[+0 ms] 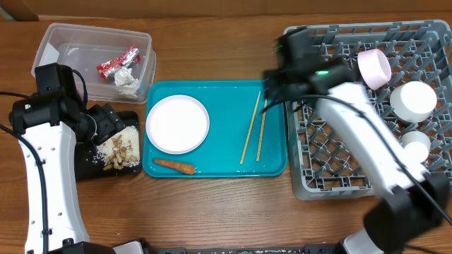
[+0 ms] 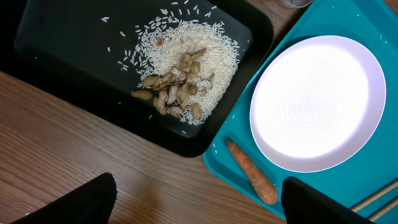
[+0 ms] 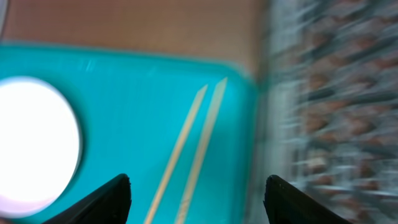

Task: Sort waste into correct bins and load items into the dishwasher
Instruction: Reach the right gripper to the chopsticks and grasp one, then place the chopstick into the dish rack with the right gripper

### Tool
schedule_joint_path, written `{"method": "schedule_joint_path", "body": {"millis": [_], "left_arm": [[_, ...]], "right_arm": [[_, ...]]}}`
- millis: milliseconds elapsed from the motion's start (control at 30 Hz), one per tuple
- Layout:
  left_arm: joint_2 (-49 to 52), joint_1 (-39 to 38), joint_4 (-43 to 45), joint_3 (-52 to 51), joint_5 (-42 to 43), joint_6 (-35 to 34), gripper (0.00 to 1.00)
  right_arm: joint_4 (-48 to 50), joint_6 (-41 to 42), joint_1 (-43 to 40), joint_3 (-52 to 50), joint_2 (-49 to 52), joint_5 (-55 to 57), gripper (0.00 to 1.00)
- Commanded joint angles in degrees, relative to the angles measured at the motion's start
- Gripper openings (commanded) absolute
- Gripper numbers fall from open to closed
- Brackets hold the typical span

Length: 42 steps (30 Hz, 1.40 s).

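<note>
The white plate (image 1: 177, 123), two chopsticks (image 1: 251, 128) and a carrot piece (image 1: 174, 166) lie on the teal tray (image 1: 275, 166). The clear tub (image 1: 70, 42) holds the foil wrapper (image 1: 118, 62) and tissue (image 1: 127, 81). Rice with scraps (image 1: 121, 148) lies in the black tray (image 1: 86, 168). The grey rack (image 1: 332, 180) holds a cup (image 1: 373, 68) and two bowls (image 1: 413, 99). My left gripper (image 2: 199, 205) is open and empty, by the black tray (image 2: 56, 43) and near the carrot (image 2: 252, 179). My right gripper (image 3: 198, 199) is open and empty above the chopsticks (image 3: 193, 149).
The rack's left wall (image 3: 273, 124) stands just right of the chopsticks, blurred in the right wrist view. The plate (image 2: 317, 102) fills the tray's left half. Bare wood table (image 1: 212, 212) runs along the front.
</note>
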Motion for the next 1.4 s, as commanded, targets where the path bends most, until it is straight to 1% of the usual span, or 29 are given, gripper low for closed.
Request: {"method": "schedule_joint_path", "body": {"millis": [0,67,200,367,533,567,633,667,800,900,1000,1033,1167,1367], "left_arm": [[-0.7,0.2,0.3,0.7,0.4,-0.8,0.87],[-0.7,0.2,0.3,0.7,0.4,-0.8,0.87],[-0.7,0.2,0.2,0.7,0.4,-0.8,0.88],[-0.7,0.2,0.3,0.7,0.4,-0.8,0.88],[-0.7,0.2,0.3,0.7,0.5,-0.8,0.88],[-0.7,0.2,0.2,0.7,0.4,-0.8,0.88],[-0.7,0.2,0.2,0.7,0.4,-0.8,0.88],[-0.7,0.2,0.2,0.7,0.4,-0.8,0.88],[-0.7,0.2,0.2,0.7,0.5,-0.8,0.88],[-0.7,0.2,0.2,0.7,0.5,-0.8,0.88],[-0.7,0.2,0.2,0.7,0.5,-0.8,0.88],[-0.7,0.2,0.2,0.7,0.5,-0.8,0.88],[-0.7,0.2,0.2,0.7,0.5,-0.8,0.88],[-0.7,0.2,0.2,0.7,0.5,-0.8,0.88]], "right_arm": [[-0.9,5.2,4.0,0.2,7.2,-1.9,0.66],[-1.1,7.4,5.2,0.2,10.4,-1.9,0.63],[-1.9,12.2,7.1,0.2,16.3,-2.1,0.61],[-1.5,13.2,9.0,-0.1,21.3,-3.5,0.59],[-1.2,14.3,10.3,-0.3,24.0,-3.5,0.57],[-1.0,14.7,10.4,-0.6,24.5,-3.6,0.54],[-0.9,16.2,10.5,-1.2,24.9,-3.4,0.50],[-0.8,17.2,10.5,-1.6,24.9,-3.4,0.45],[-1.0,18.7,10.6,-2.0,24.9,-3.8,0.33],[-0.9,18.7,10.6,-2.0,24.9,-4.9,0.22],[-1.6,18.7,10.6,-1.6,24.7,-4.9,0.07],[-2.4,18.7,10.4,-1.1,24.6,-4.9,0.04],[-5.9,17.3,9.4,2.8,22.9,-4.9,0.04],[-12.8,10.0,6.4,11.7,15.7,-3.4,0.04]]}}
